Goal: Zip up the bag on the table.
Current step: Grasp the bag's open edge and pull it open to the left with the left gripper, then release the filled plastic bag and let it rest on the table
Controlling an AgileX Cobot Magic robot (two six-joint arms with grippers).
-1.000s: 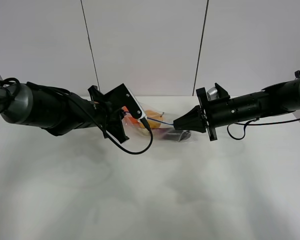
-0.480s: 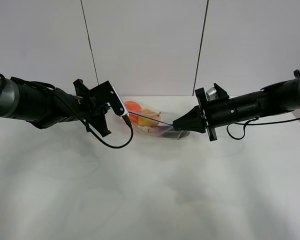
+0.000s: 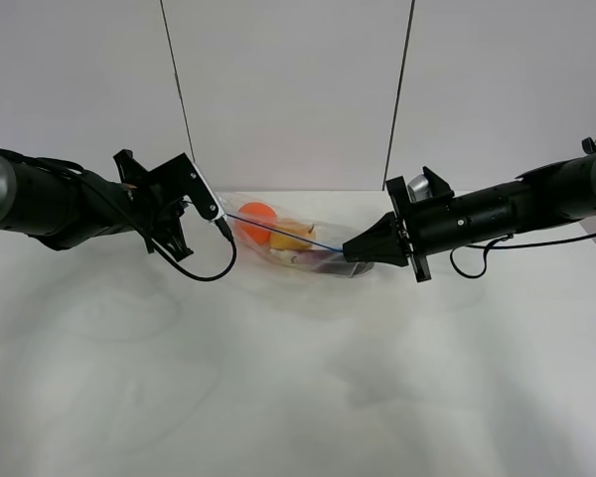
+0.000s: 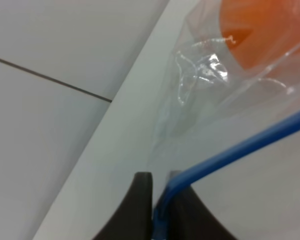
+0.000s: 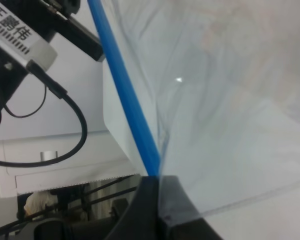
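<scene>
The clear bag point(image 3: 283, 241) lies on the white table point(image 3: 298, 378) at the back middle, with orange, yellow and purple produce inside. Its blue seal strip point(image 3: 283, 234) is stretched taut between both grippers. My left gripper point(image 3: 223, 215) is shut on the strip's left end, and its fingertips point(image 4: 142, 187) pinch the blue strip point(image 4: 240, 145) beside the orange produce point(image 4: 260, 25). At the strip's right end my right gripper point(image 3: 347, 250) is shut too. Close up, the right gripper point(image 5: 157, 192) clamps the blue strip point(image 5: 122, 85) and the clear film.
White wall panels with dark seams rise just behind the table's back edge point(image 3: 308, 192). A black cable point(image 3: 214, 270) loops down from the left wrist over the table. The left arm's labelled camera housing point(image 5: 20, 30) shows past the bag in the right wrist view.
My left gripper has slid left along the blue strip, away from the right gripper. The strip now shows longer and tauter, and more of the bag is uncovered. The right gripper has held still.
</scene>
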